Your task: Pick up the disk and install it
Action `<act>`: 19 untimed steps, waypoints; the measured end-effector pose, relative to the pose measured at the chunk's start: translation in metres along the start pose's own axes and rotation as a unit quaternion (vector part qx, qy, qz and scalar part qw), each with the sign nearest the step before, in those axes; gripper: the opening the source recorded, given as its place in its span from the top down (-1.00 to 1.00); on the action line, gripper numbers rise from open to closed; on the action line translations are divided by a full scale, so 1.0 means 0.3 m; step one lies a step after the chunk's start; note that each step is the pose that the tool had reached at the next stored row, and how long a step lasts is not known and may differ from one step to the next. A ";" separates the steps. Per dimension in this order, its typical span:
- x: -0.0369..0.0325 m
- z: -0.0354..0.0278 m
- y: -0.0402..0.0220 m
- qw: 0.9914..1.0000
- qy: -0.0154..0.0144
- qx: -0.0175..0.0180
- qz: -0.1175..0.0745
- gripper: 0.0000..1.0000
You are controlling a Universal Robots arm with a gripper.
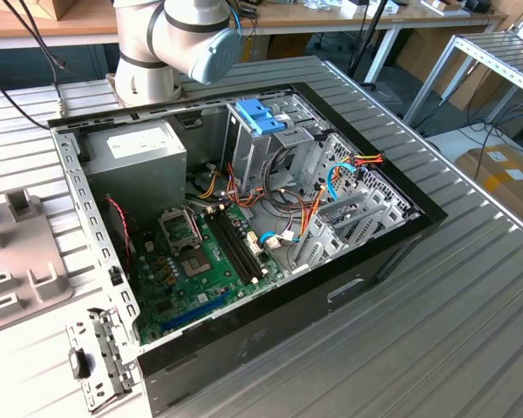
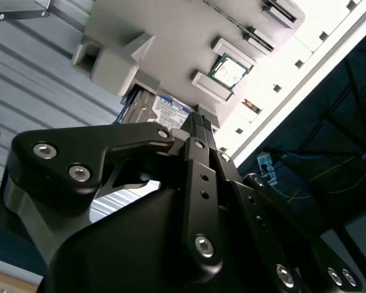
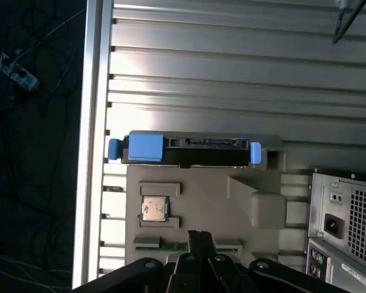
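Note:
The disk (image 3: 189, 151) lies in a slot at one end of a grey fixture tray (image 3: 207, 195) on the ribbed table; it is dark and flat, with a bright blue carrier and a blue end tab (image 3: 145, 148). In the second wrist view the disk (image 2: 166, 110) shows its label, partly hidden behind my finger. My gripper (image 3: 199, 234) hovers over the tray's other end, apart from the disk, its fingertips pressed together with nothing between them. In the second wrist view the gripper (image 2: 198, 119) points toward the disk.
A processor chip (image 3: 154, 209) sits in a tray pocket between my fingertips and the disk. The open computer case (image 1: 383, 252) holds a grey power-supply box (image 1: 144, 152), a motherboard (image 1: 200, 261) and a drive cage with a light-blue latch (image 1: 261, 117). The table edge (image 3: 94, 122) runs beside the tray.

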State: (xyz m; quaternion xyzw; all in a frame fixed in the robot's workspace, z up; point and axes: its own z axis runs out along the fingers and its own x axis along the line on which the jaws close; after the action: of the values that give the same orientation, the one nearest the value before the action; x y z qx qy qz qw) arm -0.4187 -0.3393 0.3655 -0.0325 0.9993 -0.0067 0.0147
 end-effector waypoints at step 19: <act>0.000 0.000 0.000 0.995 -0.001 -0.003 -0.101 0.79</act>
State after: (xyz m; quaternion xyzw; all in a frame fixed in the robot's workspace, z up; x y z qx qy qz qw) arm -0.4187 -0.3392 0.3655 -0.1332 0.9910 -0.0052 0.0153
